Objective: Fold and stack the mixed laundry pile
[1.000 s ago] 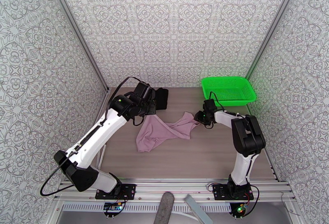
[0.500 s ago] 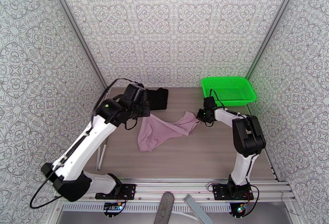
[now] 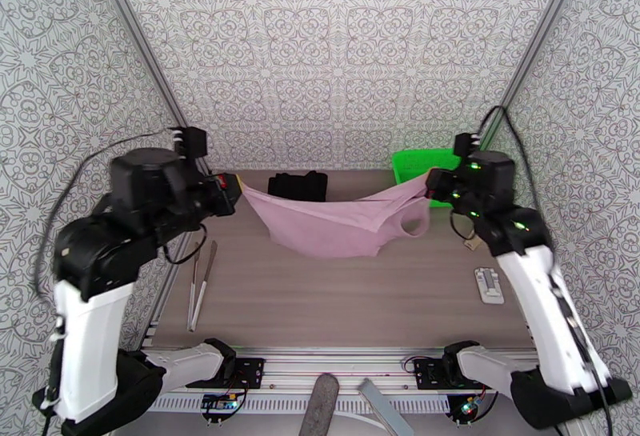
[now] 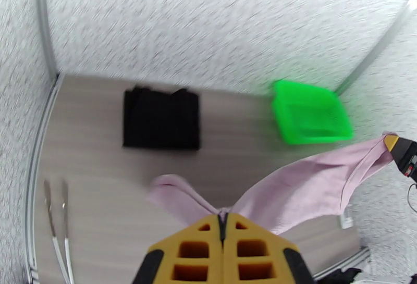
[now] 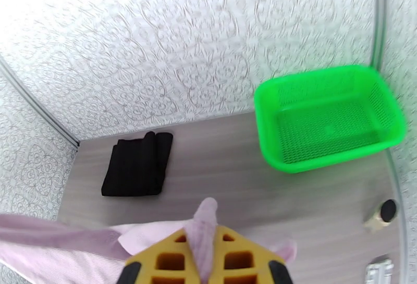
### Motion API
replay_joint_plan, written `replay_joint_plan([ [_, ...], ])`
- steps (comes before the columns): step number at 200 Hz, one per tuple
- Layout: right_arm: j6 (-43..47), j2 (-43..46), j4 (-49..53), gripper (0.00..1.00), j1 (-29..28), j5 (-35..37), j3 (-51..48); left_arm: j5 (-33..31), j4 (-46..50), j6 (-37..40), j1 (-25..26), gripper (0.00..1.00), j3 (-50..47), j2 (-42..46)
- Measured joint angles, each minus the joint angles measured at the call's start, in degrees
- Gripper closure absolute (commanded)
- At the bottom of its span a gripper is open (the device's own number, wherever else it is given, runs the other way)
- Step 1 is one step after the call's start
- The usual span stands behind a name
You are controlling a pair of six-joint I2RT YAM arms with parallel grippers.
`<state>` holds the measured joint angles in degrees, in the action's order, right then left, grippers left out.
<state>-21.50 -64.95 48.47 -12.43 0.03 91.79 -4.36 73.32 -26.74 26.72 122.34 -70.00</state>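
Observation:
The dusty pink garment point(image 3: 336, 226) hangs stretched in the air between both raised arms, sagging in the middle above the table. My left gripper point(image 3: 237, 188) is shut on its left end, and in the left wrist view the cloth point(image 4: 307, 186) runs out from the closed yellow fingers point(image 4: 223, 221). At the other end my right gripper point(image 3: 433, 179) is shut on the cloth, with a pink fold point(image 5: 204, 222) pinched in the right gripper point(image 5: 202, 241). The black garment point(image 3: 298, 185) lies folded flat at the back of the table point(image 4: 161, 118) point(image 5: 136, 164).
The green mesh basket point(image 3: 413, 163) point(image 5: 328, 118) stands at the back right, partly behind the right arm. Metal tongs point(image 3: 201, 282) lie along the left edge. A white flat object point(image 3: 489, 284) and a small round piece point(image 5: 383, 211) lie near the right edge.
Both arms have risen from the table and moved apart, lifting and stretching the pink garment between them. The right gripper closed on the cloth. The black garment has not moved.

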Motion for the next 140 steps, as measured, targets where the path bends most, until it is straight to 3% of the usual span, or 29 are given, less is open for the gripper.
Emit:
replay_joint_plan([
  [47,1.9,3.1,8.1,1.00,0.0,1.6,3.2,3.9,1.2,0.0,-0.4,1.00,3.2,1.6],
  [72,2.8,0.2,9.1,1.00,0.0,3.1,3.9,6.7,1.2,0.3,-4.3,1.00,3.2,0.6],
  [109,4.5,-13.0,8.8,1.00,0.0,4.5,8.7,17.5,-1.8,0.2,-16.0,1.00,2.0,-8.0],
  [140,5.9,-28.7,8.7,1.00,0.4,5.4,20.5,24.8,-6.6,-0.5,-22.9,1.00,5.7,-21.8],
])
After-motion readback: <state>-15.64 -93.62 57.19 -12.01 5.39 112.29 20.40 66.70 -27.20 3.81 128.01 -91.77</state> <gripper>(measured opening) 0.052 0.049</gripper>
